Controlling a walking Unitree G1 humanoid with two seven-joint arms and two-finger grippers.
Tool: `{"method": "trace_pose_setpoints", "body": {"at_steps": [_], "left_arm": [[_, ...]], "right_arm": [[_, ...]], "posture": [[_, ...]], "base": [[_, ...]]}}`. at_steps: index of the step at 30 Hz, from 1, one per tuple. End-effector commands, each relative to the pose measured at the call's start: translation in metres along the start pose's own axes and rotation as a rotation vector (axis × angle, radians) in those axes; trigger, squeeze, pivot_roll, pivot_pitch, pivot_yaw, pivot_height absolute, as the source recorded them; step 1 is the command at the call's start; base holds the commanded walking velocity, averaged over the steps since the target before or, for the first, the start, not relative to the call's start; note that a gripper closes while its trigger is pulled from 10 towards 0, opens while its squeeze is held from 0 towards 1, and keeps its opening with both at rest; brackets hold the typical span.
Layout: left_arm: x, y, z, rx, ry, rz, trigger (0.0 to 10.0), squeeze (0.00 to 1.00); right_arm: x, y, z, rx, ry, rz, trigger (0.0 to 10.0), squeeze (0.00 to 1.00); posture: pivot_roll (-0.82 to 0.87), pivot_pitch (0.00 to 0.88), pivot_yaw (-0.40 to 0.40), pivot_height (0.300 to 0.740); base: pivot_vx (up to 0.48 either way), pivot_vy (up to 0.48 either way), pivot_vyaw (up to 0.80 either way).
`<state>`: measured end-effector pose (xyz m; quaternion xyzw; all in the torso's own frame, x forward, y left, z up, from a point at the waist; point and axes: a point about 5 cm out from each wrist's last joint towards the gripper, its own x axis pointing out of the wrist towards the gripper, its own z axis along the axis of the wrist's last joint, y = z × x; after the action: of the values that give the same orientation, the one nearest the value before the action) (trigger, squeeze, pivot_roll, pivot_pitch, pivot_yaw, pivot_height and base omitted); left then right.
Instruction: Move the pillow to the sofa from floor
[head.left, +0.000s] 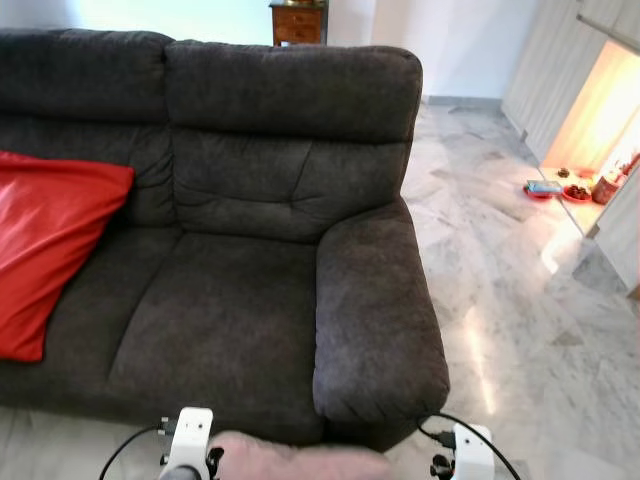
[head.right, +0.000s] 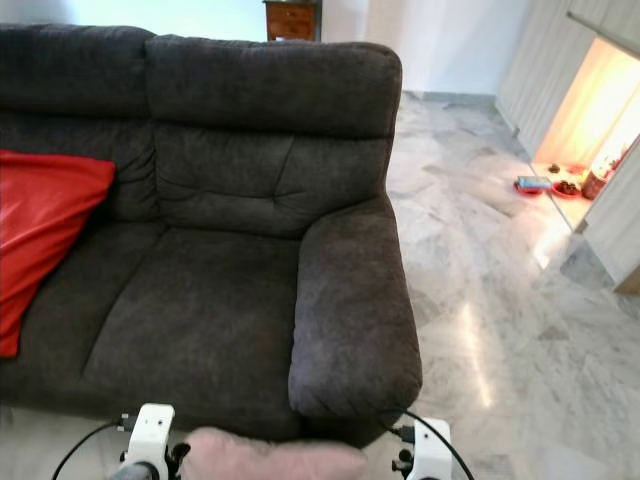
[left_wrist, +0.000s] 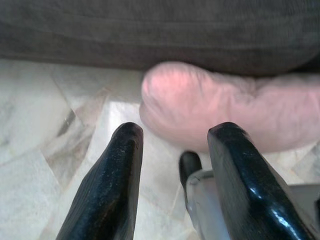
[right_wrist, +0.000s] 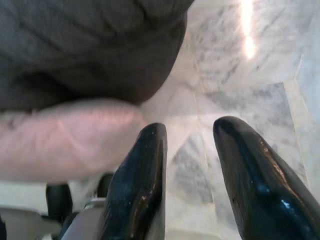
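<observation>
Item: pink pillow (head.left: 300, 460), lying before the dark sofa (head.left: 230, 330), near its right armrest (head.left: 375, 310), on the marble floor (head.left: 520, 300).
Left tool (left_wrist: 172, 175): fingers parted, at the pillow's left end.
Right tool (right_wrist: 187, 175): fingers parted, at its right end.
Hold: none yet.
Also: red cushion (head.left: 45, 250) on the seat's left.

A pale pink pillow (head.left: 300, 460) (soft and plump, slightly fuzzy) lies flat on the marble floor (head.left: 520, 290). It sits just before the dark grey sofa (head.left: 240, 300), near the armrest end, not yet on the seat.
</observation>
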<state>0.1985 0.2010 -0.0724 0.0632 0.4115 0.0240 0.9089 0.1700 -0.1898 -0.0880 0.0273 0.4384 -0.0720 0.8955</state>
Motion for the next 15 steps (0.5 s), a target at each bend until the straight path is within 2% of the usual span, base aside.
{"method": "trace_pose_setpoints", "body": {"at_steps": [1, 15], "left_arm": [[-0.0003, -0.0016, -0.0014, 0.017, 0.003, -0.011, 10.0, 0.0], [-0.001, -0.0036, -0.0041, 0.01, 0.009, -0.029, 10.0, 0.0]], "right_arm": [[-0.0003, -0.0004, -0.0008, 0.001, 0.001, -0.001, 10.0, 0.0], [-0.0002, -0.0003, -0.0008, -0.002, 0.002, 0.0, 10.0, 0.0]], "posture": [[0.0, 0.0, -0.082, 0.74], [0.0, 0.0, -0.083, 0.74]], "base": [[0.0, 0.0, 0.0], [0.0, 0.0, 0.0]]}}
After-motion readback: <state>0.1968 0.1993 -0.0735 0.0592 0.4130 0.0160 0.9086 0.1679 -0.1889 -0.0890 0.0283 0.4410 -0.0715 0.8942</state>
